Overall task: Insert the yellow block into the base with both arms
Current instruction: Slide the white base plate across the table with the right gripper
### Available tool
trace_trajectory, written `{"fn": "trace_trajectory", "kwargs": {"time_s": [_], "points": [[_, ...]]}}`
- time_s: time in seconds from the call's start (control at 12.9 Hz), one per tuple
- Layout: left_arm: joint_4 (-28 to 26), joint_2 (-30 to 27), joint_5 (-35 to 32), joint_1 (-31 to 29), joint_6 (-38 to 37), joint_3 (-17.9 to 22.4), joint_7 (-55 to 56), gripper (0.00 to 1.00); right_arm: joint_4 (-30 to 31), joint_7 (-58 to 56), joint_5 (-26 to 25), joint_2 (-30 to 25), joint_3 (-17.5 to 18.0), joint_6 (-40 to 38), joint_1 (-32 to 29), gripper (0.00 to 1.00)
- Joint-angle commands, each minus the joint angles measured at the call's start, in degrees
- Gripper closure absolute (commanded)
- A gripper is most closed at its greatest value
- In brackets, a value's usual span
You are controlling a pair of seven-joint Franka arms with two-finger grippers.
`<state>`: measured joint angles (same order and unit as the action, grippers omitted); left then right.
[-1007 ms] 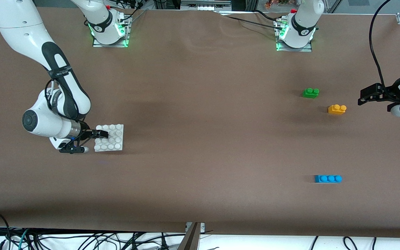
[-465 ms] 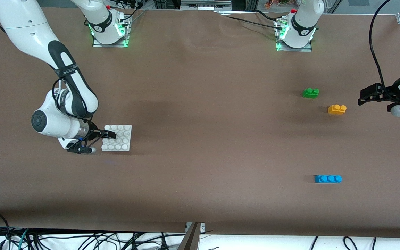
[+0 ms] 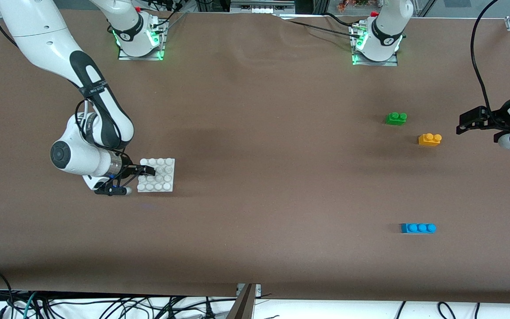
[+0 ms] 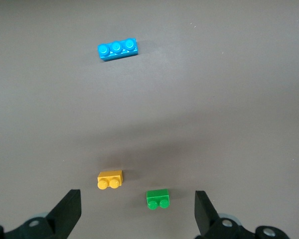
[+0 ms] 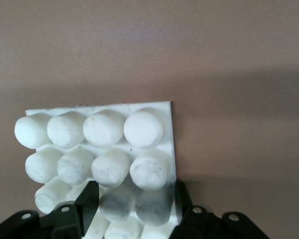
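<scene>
A brown table (image 3: 255, 186) fills the frame. At middle left, the right gripper (image 3: 148, 171) is clamped on the edge of the white studded base (image 3: 160, 178). At the right edge the left gripper (image 3: 464, 124) waits with jaws wide and empty. The yellow block (image 3: 430, 139) sits at right of centre, a green brick (image 3: 396, 118) just above it, a blue brick (image 3: 418, 228) lower down.

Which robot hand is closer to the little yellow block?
Left. The left gripper hangs open beside the yellow block, not touching it. The right gripper is at the right arm's end of the table, shut on the base.
</scene>
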<state>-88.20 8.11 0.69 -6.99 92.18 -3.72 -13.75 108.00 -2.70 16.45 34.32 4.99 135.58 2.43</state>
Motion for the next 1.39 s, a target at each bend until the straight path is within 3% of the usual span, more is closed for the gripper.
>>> {"fn": "trace_trajectory", "kwargs": {"time_s": [0.0,1.32], "points": [[1.9,0.68,-0.08,-0.04,-1.3,-0.06,-1.1,0.0,-2.0,2.17,1.04,1.45,0.54,-0.14,1.08,0.47],[1.9,0.68,-0.08,-0.04,-1.39,0.03,-1.19,0.0,-7.54,8.51,3.59,4.61,0.98,-0.14,8.29,0.46]]}}
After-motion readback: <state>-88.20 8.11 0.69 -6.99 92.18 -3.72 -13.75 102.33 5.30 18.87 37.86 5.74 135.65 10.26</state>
